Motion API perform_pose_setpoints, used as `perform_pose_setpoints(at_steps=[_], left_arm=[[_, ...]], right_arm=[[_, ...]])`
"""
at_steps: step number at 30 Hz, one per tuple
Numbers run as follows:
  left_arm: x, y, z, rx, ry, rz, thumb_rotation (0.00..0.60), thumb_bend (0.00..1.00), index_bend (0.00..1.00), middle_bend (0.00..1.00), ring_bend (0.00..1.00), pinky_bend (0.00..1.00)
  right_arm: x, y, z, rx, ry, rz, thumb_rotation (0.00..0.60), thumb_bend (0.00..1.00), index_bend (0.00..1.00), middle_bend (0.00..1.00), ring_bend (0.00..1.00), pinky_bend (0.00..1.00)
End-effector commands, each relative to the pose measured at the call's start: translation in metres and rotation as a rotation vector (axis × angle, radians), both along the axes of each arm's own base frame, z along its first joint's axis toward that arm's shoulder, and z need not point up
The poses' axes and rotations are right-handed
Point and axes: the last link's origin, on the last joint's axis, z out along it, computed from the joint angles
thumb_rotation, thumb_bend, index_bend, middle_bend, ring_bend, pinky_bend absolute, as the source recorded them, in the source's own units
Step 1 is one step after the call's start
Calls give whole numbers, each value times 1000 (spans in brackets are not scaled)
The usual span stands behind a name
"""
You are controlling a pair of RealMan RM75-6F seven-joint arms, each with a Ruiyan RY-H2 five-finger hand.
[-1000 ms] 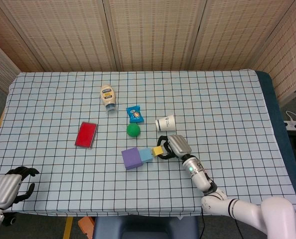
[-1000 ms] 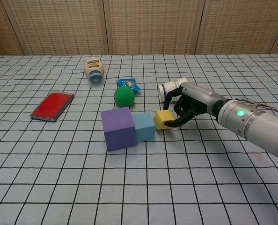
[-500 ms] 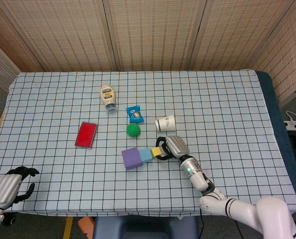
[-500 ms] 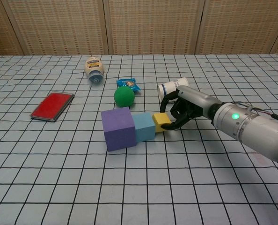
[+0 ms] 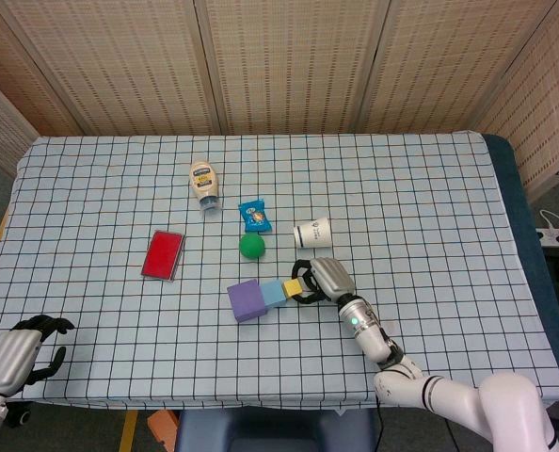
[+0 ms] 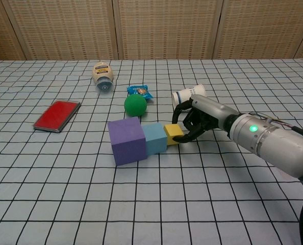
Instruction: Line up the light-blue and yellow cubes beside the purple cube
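- Idle left hand (image 5: 16,353) sits at the near table edge with fingers curled in on nothing, well apart from the cubes; I leave it out of this step.
- My right hand (image 6: 195,120) is where I am working: its dark fingers (image 6: 181,137) are curled round the small yellow foam cube (image 6: 173,133), clamped on it as far as I can judge.
- Just past the fingertips on the far side from the wrist, the yellow cube touches the light-blue foam cube (image 6: 154,138), which in turn touches the larger purple foam cube (image 6: 126,140); the row looks formed.
- I judge this the last step: placing the yellow cube.
- Next I should spread the fingers gently and draw the hand back along its own wrist, without nudging the row.
- Beyond the hand lies a tipped white paper cup (image 6: 188,95), so I would not lift backwards into it.
- Beyond the row sits a green ball (image 6: 135,105).
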Motion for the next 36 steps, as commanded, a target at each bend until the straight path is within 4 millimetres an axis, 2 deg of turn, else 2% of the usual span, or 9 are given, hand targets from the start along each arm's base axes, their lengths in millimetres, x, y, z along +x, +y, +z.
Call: perform_pose_setpoints(at_steps=[1,11,16,22,26,27,29,32,36], left_arm=[[0,0,0,-1,0,1,600,488,361,380,238,303],[0,0,0,-2,-1,0,600,488,362,380,238,303],[1,0,0,-2,-3,-2,600,487,361,381,242,303],[0,0,0,-3,-3,-1,600,487,364,381,243,303],[1,0,0,-4,-4,-3,600,488,364,381,243,303],[1,0,0,-3,-4,-3,600,488,364,381,243,303],[1,-1,0,-3,-3,-4,600,488,364,381,243,303],[1,-1,0,-4,-2,-5,600,487,364,381,243,303],[1,-1,-1,-8,0,-4,600,489,364,382,243,303]], right_arm=[[-1,0,0,3,3,0,600,148,620,873,920,1000],[-2,2,1,14,4,11,600,148,394,873,920,1000],[-2,3,3,16,-3,14,600,148,316,873,921,1000],[-2,4,7,19,-12,18,600,147,285,872,921,1000],[-2,1,22,-15,-3,26,600,151,301,873,921,1000],[-3,0,24,-24,12,28,600,167,321,873,920,1000],[-5,-1,26,-37,42,33,600,268,368,873,921,1000],[-6,0,27,-29,78,24,600,508,424,873,921,1000],[-5,3,28,17,86,-6,600,640,433,873,921,1000]])
